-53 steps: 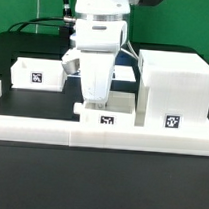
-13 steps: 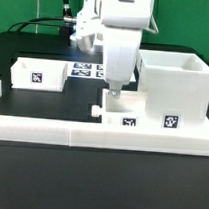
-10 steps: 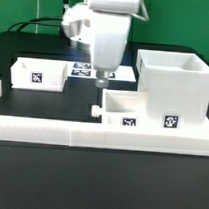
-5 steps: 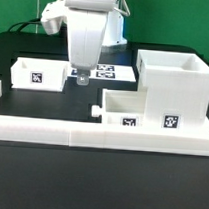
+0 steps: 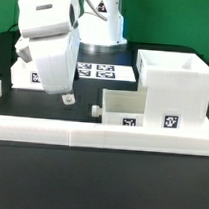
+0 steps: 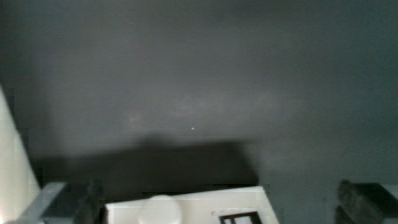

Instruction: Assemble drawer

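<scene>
Since half a second ago our arm has swung from above the marker board toward 9 o'clock in the exterior view. The gripper now hangs low and tilted over the dark table, in front of the second box.

That second box sits at 9 o'clock from the housing, well apart from it. We see only its tagged corner past the arm.

The housing stands upright at 3 o'clock in the exterior view, with its open side up and a tag on its front face. The small box lies partly inside the housing, sticking out at its 9 o'clock side, tag facing us.

The rail runs across at 6 o'clock from all three parts. The marker board lies flat at 12 o'clock from the small box.

In the wrist view the fingers stand wide apart, released and holding nothing. Between them shows the edge of a tagged box on the dark table. From this view we cannot tell which box it is.
</scene>
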Available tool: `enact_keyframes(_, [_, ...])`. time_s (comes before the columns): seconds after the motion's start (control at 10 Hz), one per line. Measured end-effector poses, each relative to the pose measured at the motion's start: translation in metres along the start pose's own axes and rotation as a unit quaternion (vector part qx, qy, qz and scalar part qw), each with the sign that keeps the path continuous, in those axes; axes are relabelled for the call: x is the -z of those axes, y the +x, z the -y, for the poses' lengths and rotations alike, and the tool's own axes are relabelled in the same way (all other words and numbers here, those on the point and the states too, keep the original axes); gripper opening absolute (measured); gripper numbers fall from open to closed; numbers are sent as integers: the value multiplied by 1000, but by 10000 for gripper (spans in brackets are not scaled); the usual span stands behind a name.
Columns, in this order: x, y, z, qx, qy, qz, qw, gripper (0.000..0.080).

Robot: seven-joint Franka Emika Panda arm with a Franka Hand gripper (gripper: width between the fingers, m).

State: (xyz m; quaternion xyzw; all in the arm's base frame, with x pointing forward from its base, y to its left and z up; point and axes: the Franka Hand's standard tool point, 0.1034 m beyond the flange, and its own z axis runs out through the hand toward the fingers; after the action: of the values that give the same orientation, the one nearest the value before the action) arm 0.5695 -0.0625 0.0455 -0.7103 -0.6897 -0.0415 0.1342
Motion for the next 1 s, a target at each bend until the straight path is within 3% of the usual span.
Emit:
enact_keyframes(0.1, [-9, 5, 2, -9, 9, -35, 999, 649])
enact_keyframes(0.4, [-19, 26, -8, -10, 6, -36, 999, 649])
enact_keyframes(1.0, [-24, 35, -13, 8, 8, -33, 999, 649])
